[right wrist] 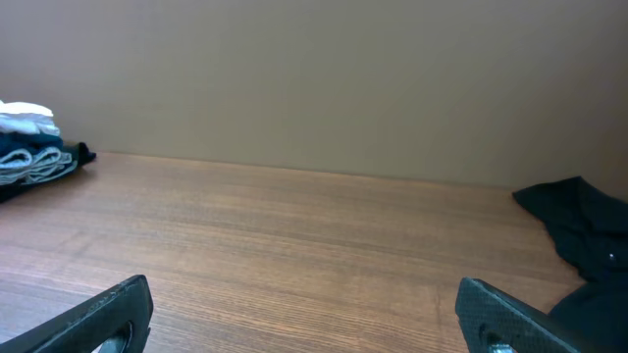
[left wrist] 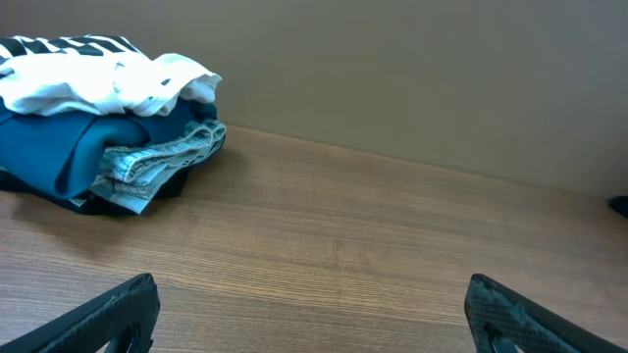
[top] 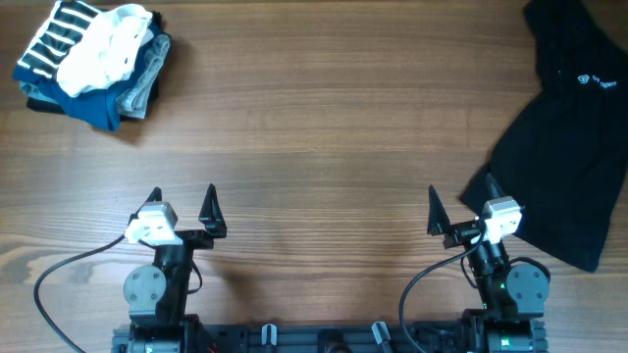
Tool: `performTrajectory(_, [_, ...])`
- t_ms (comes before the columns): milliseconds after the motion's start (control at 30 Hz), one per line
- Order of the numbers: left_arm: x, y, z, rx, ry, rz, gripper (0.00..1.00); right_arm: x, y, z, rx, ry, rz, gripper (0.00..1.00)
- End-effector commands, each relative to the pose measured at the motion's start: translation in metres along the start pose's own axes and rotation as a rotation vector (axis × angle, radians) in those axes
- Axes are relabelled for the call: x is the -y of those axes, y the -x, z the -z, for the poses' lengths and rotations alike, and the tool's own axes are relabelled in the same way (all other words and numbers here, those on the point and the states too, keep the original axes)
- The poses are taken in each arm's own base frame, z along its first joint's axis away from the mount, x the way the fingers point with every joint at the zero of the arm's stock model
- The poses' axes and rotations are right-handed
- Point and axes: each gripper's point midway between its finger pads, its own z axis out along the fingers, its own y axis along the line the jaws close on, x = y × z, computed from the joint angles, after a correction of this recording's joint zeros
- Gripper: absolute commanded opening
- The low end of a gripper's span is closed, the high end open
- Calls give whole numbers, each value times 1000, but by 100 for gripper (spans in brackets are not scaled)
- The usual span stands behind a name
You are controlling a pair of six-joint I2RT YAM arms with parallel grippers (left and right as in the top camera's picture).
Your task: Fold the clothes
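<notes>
The black garment [top: 569, 127] with a small pale logo lies crumpled at the table's far right, running off the right edge; part of it shows in the right wrist view [right wrist: 584, 235]. My right gripper [top: 461, 201] is open and empty, raised near the front edge, its right finger just beside the garment's near-left corner. In its wrist view [right wrist: 304, 314] only bare wood lies between the fingers. My left gripper [top: 182, 201] is open and empty near the front left, far from the garment; bare wood lies between its fingers [left wrist: 314, 314].
A pile of other clothes [top: 93, 59], striped, white, blue and grey, sits at the back left corner; it also shows in the left wrist view [left wrist: 98, 118] and the right wrist view [right wrist: 34, 152]. The wooden table [top: 324, 137] spans the view.
</notes>
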Motion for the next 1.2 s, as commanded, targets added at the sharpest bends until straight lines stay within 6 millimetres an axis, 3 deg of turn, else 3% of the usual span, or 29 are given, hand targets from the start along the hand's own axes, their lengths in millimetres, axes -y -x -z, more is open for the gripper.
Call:
performTrajectory(0, [2, -3, 0, -5, -13, 2, 100, 1, 2, 0, 9, -7, -11, 100])
performTrajectory(733, [3, -1, 0, 3, -16, 2, 100, 9, 3, 1, 13, -52, -10, 100])
performTrajectory(833, [6, 4, 0, 23, -30, 2, 100, 8, 20, 1, 84, -48, -1, 100])
performTrajectory(900, [29, 18, 3, 66, -161, 52, 100, 17, 36, 4, 146, -100, 7, 100])
performTrajectory(967, [39, 17, 5, 53, -220, 49, 100, 22, 57, 9, 226, -138, 17, 100])
performTrajectory(1167, [34, 32, 3, 32, -161, 40, 100, 25, 110, 6, 245, -144, 28, 100])
